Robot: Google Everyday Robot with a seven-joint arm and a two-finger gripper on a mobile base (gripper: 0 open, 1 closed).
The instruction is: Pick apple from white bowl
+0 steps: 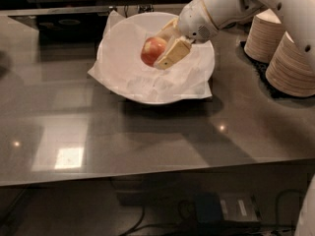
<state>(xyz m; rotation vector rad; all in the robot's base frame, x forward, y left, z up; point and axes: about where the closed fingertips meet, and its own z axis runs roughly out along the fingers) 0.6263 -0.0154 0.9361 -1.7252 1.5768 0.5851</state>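
The white bowl [202, 82], lined with crinkled white paper, stands on the grey counter at the back middle. The small red-orange apple [151, 50] is held between the two beige fingers of my gripper [162, 47], lifted above the paper lining in the bowl's upper middle. One finger [172, 55] lies in front of the apple, the other behind it. My white arm reaches in from the upper right.
Two stacks of beige paper bowls [290, 65] stand on a dark mat at the right. A dark stovetop [64, 26] lies at the back left. The counter's front edge [147, 173] runs across the lower part of the view.
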